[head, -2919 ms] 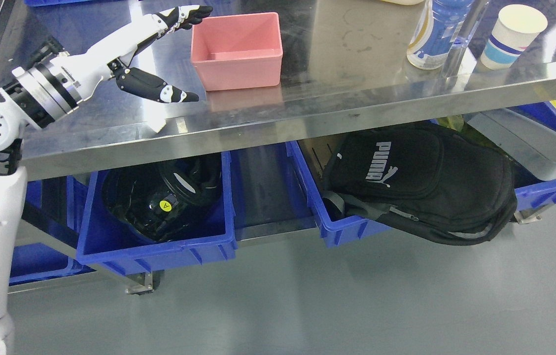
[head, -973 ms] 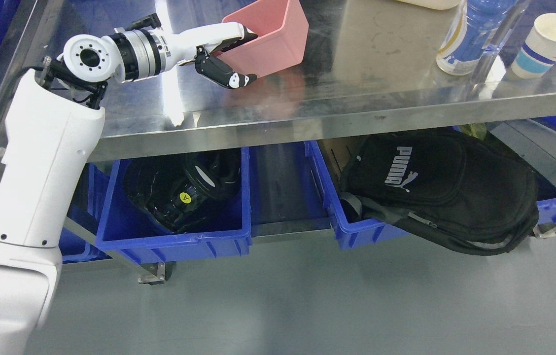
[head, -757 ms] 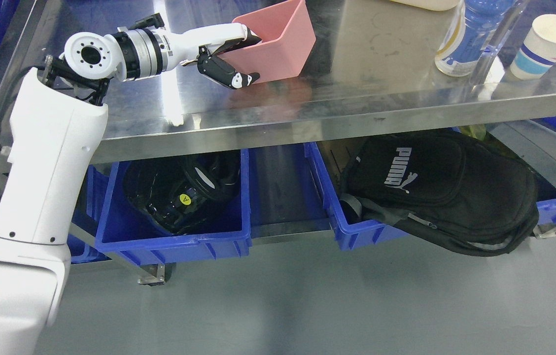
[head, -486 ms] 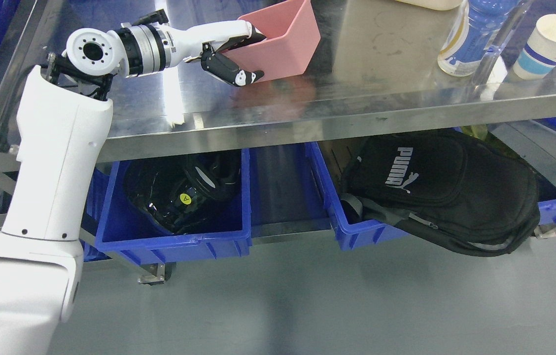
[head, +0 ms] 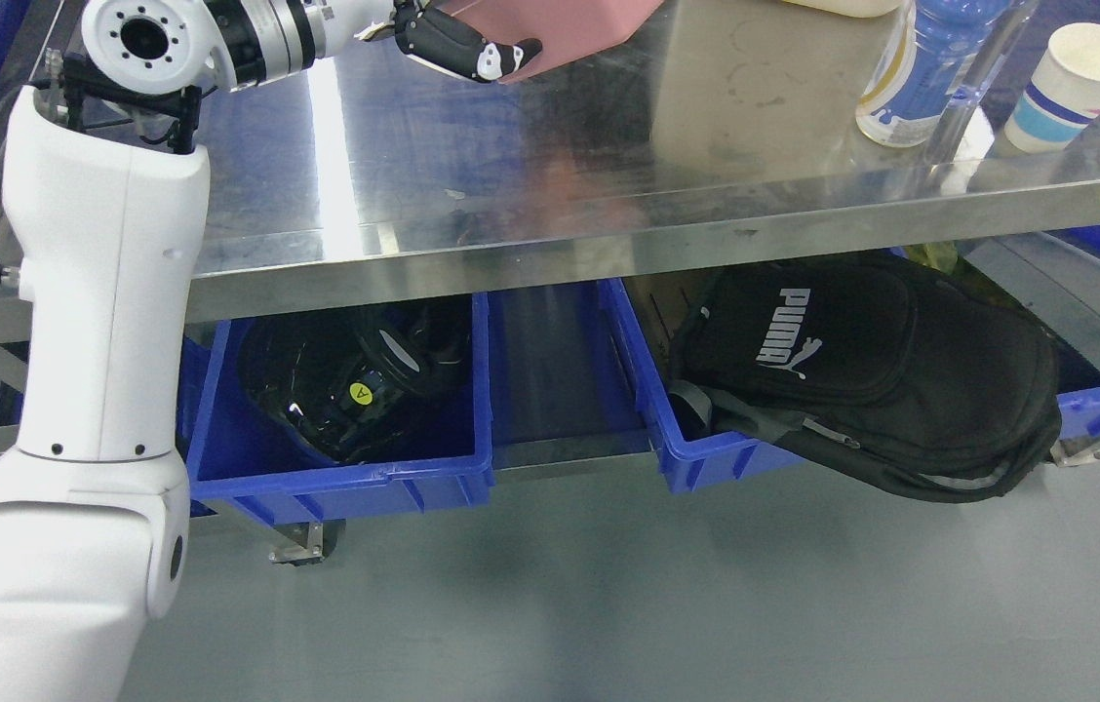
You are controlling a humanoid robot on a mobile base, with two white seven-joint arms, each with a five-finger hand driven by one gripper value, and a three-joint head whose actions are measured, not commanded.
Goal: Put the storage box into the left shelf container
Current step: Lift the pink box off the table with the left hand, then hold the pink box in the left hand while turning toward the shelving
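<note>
The left hand (head: 457,44), black-fingered with white knuckle patches, grips the pink plastic storage box (head: 569,29) at the very top edge of the head view, its thumb pressed under the box's near wall; most of the box is cut off by the frame, and it hangs clear above the polished steel tabletop (head: 472,166). Beneath it the tabletop lies bare out to its front lip, while far to the right a blue-labelled plastic bottle (head: 896,78) and a white paper cup with blue bands (head: 1077,78) stand near that edge. Under the lip, the left blue plastic shelf container (head: 345,478) holds a glossy black helmet (head: 355,380), which fills much of it. A gap separates it from the right blue bin (head: 687,458), over whose rim a black fabric backpack (head: 862,370) spills.
</note>
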